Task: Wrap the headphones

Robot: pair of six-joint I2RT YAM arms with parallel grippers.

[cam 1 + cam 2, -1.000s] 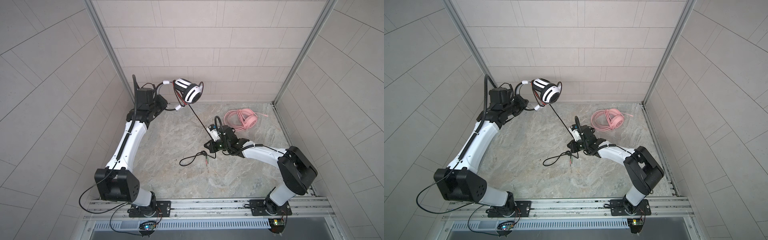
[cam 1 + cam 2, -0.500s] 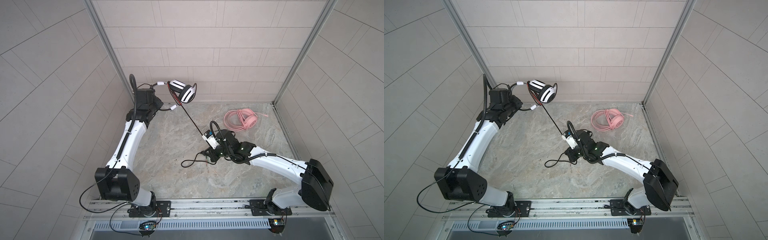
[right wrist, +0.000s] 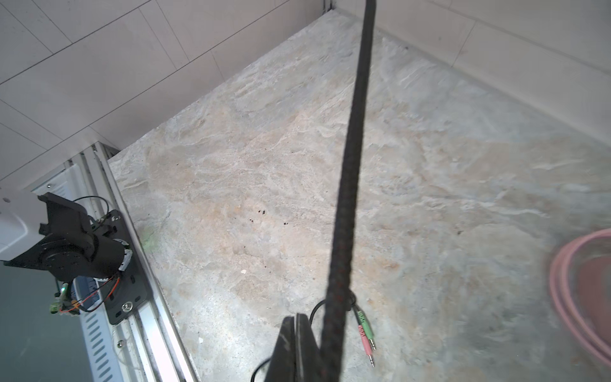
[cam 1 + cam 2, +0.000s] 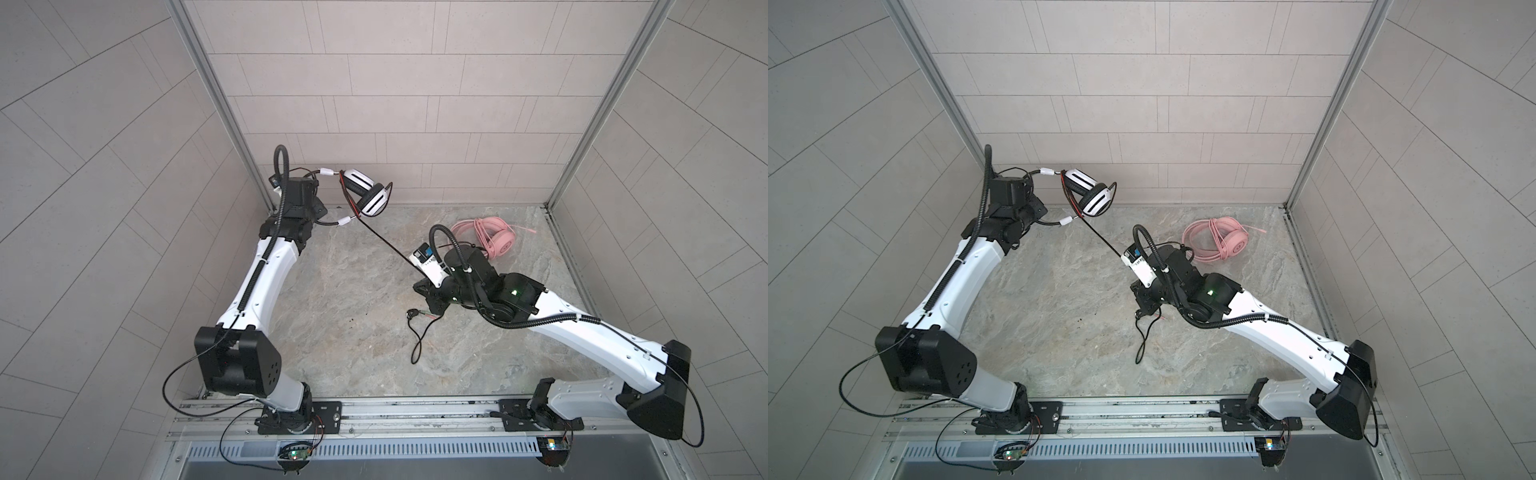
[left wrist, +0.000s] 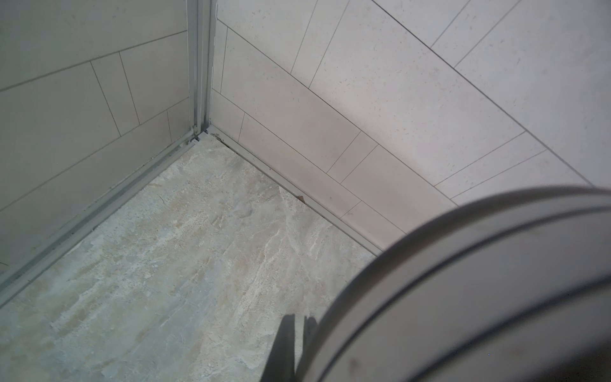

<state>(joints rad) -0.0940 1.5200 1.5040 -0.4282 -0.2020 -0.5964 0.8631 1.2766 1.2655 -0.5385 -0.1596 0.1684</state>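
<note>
Stone floor (image 4: 340, 299) | striped headset (image 4: 368, 195) aloft, cable (image 4: 382, 243) taut | pink headset (image 4: 496, 237) aside

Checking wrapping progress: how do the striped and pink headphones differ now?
The striped headphones hang in the left gripper; the pink headphones lie on the table. The striped pair's black cable stretches to the right gripper; the pink cable sits coiled. Both are wired.

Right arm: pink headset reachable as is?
Probably yes: pink headset lies close by the right claw, nothing between. But that claw is shut on the taut black cable of the striped headset, so it must let go first.
</note>
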